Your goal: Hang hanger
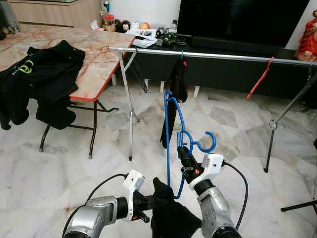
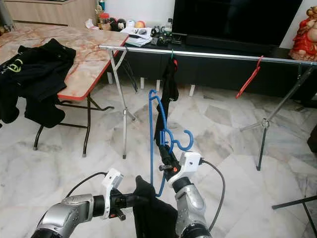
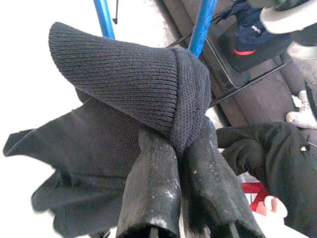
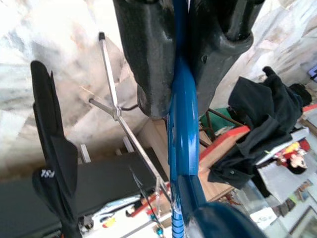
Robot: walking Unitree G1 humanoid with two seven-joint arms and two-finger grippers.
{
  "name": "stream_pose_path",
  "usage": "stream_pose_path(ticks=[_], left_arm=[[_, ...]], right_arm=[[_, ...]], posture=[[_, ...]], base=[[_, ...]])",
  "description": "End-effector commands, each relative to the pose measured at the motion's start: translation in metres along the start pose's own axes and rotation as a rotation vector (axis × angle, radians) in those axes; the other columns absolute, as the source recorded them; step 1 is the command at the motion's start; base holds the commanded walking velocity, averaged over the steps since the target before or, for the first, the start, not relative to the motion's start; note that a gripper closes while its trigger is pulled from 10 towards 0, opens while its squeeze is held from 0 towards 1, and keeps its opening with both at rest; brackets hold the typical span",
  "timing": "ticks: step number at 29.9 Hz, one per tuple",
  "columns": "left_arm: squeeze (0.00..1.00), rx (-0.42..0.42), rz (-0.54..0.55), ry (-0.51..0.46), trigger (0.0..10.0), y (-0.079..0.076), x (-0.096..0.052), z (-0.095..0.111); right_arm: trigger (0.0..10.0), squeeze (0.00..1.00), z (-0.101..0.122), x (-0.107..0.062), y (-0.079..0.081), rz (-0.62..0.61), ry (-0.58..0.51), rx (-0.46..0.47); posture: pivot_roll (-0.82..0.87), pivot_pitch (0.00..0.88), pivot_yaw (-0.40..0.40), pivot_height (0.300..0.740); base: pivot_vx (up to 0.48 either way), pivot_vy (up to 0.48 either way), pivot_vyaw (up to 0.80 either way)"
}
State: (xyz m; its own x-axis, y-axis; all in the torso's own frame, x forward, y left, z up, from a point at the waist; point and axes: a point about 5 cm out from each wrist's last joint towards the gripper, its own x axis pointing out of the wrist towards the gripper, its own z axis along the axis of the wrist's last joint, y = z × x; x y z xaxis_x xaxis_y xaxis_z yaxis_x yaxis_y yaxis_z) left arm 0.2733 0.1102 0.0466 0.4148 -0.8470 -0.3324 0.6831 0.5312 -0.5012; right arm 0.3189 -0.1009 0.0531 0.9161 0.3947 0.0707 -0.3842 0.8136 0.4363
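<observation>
A blue hanger (image 1: 171,134) stands upright in front of me, its hook (image 1: 208,142) curling to the right. My right gripper (image 1: 184,157) is shut on the hanger just below the hook; the right wrist view shows the blue bar (image 4: 182,124) pinched between the black fingers (image 4: 148,64). My left gripper (image 1: 157,198) is shut on a black knitted garment (image 1: 171,218) that hangs low beside the hanger's bottom; its ribbed cuff (image 3: 190,94) sits between the fingers (image 3: 153,193). Ahead runs a silver clothes rail (image 1: 218,56).
On the rail hang a black garment (image 1: 177,84) on a green hook and a red hanger (image 1: 260,78). A marble-top folding table (image 1: 94,59) with black clothes (image 1: 44,74) stands at left. A dark TV cabinet (image 1: 233,69) lies behind the rail. Rail legs (image 1: 130,114) stand on the marble floor.
</observation>
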Motion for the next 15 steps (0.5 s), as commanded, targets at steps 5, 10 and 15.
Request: stream_pose_path(ticks=[5, 10, 15], left_arm=[[0.0, 0.007, -0.018, -0.011, 10.0, 0.002, -0.002, -0.003], [0.0, 0.011, -0.01, -0.01, 10.0, 0.005, -0.003, -0.006], [0.0, 0.018, -0.011, -0.012, 10.0, 0.003, -0.004, -0.001]], right_arm=[[10.0, 0.0, -0.009, -0.002, -0.006, -0.07, 0.088, 0.052], [10.0, 0.0, -0.02, -0.008, -0.017, -0.162, 0.226, 0.059], [10.0, 0.0, -0.038, -0.02, -0.028, -0.32, 0.452, 0.101]], posture=[[0.14, 0.052, -0.047, 0.74], [0.14, 0.053, -0.048, 0.74], [0.14, 0.051, -0.048, 0.74]], base=[[0.0, 0.0, 0.0], [0.0, 0.0, 0.0], [0.0, 0.0, 0.0]])
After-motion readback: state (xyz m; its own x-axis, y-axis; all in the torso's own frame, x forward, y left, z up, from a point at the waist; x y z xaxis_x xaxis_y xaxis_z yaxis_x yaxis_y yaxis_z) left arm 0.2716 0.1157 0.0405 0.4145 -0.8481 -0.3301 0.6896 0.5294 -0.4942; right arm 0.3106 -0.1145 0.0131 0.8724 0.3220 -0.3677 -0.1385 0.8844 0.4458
